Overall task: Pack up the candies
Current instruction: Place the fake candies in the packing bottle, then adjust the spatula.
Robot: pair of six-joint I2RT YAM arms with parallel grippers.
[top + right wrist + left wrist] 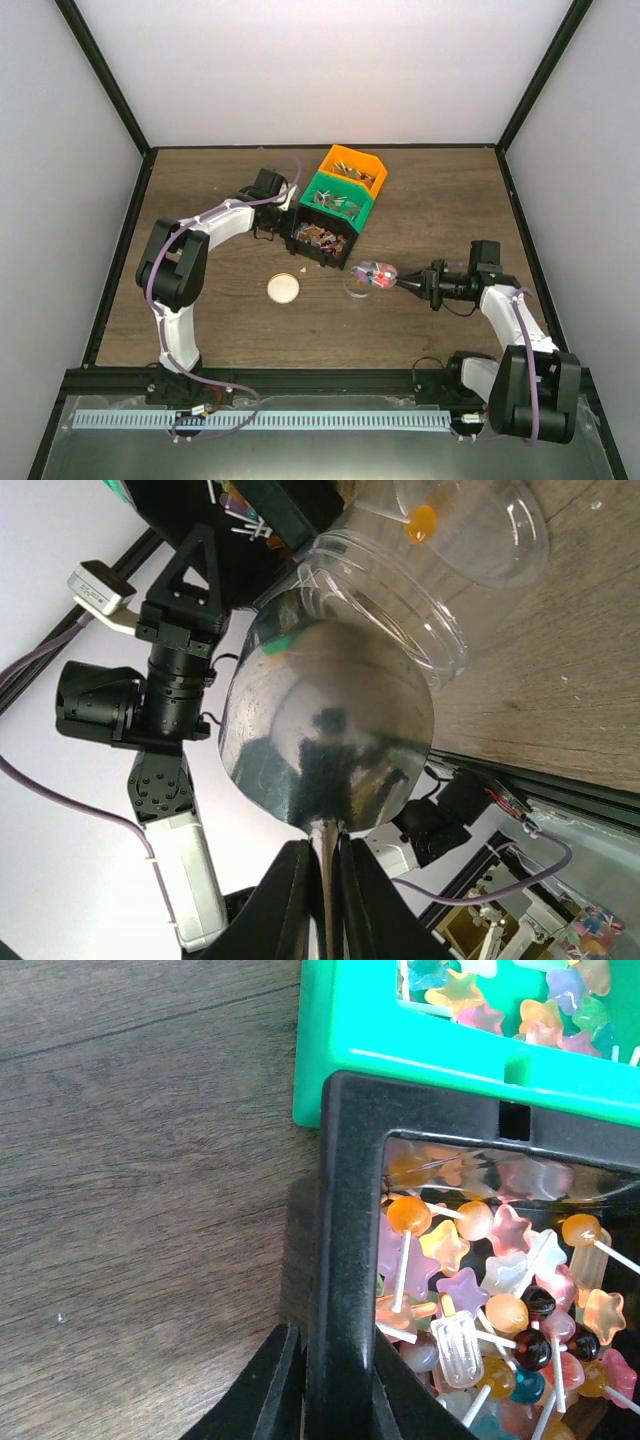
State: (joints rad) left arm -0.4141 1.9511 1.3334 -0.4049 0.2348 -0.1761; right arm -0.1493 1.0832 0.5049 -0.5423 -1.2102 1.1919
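The candies (485,1285), small lollipops and stars in mixed colours, fill the black bin (345,1220). My left gripper (335,1400) is shut on the black bin's wall, one finger inside and one outside; it also shows in the top view (283,228). My right gripper (325,900) is shut on the handle of the silver scoop (330,730). In the top view the scoop (380,274) carries a few red and pink candies at the mouth of a clear jar (358,287). In the right wrist view the jar (400,590) holds one orange candy (425,522).
A green bin (338,200) and an orange bin (352,170), both with candies, stand in a row behind the black bin (318,238). A round beige lid (284,288) lies on the wooden table left of the jar. Black frame rails border the table.
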